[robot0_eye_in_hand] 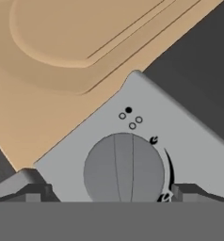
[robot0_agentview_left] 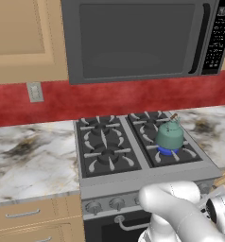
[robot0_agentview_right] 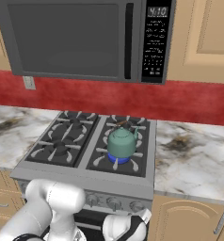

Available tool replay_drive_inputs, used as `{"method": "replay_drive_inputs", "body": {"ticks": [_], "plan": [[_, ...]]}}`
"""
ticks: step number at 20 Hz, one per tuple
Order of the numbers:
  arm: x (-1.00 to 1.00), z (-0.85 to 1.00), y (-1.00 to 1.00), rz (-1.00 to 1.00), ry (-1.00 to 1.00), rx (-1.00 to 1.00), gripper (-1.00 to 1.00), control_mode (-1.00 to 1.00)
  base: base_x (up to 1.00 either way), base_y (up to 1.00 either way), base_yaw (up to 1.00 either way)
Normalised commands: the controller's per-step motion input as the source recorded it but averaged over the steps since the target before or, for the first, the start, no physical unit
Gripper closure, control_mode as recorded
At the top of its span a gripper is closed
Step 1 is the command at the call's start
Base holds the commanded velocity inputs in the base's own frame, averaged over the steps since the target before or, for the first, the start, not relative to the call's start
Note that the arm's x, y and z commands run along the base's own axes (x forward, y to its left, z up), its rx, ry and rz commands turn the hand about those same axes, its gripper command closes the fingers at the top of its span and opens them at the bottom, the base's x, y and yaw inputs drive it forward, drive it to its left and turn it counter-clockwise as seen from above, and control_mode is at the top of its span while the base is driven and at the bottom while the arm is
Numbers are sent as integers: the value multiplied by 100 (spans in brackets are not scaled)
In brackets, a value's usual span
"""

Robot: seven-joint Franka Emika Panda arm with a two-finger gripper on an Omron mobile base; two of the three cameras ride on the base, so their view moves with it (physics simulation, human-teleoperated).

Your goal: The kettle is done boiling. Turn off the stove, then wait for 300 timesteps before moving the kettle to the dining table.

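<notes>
Kettle [robot0_agentview_left: 169, 136] sits on the stove's [robot0_agentview_left: 133, 182] front right burner, with a blue flame showing just under it, so the gas looks on.

Nearest the camera, the hand [robot0_eye_in_hand: 118, 193] is spread wide, one dark fingertip [robot0_eye_in_hand: 36, 192] on each side of a round grey knob [robot0_eye_in_hand: 124, 168] on the stove's front panel. I can't tell if the tips actually touch the knob; nothing looks gripped. Little flame marks and a four-dot burner diagram sit next to that knob. In the base views the white arm bends low in front of the stove and covers part of the knob row and the oven handle, so I can't say for sure which knob it is.

Behind the knobs come the four black grates, with the kettle on the right-hand pair. Marble countertop [robot0_agentview_left: 29, 160] runs out to both sides of the stove, with tan drawers below. Behind the stove is a red backsplash with a wall outlet [robot0_agentview_left: 35, 92] to its left, and a dark grey microwave [robot0_agentview_left: 142, 38] hangs above the stove between tan cabinets.
</notes>
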Motion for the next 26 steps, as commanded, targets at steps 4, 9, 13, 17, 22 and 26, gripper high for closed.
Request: {"method": "replay_drive_inputs", "body": {"ticks": [4,9,13,17,22,26], "plan": [[3,0,0,0,-2,0,-100,-100,0,0,0],[0,0,0,0,-5,0,-100,-100,0,0,0],[-1,0,0,0,-10,0,-100,-100,0,0,0],[0,0,0,0,-5,0,-100,-100,0,0,0],[4,-3,0,0,0,0,-100,-100,0,0,0],[11,-6,0,0,0,0,-100,-100,0,0,0]]}}
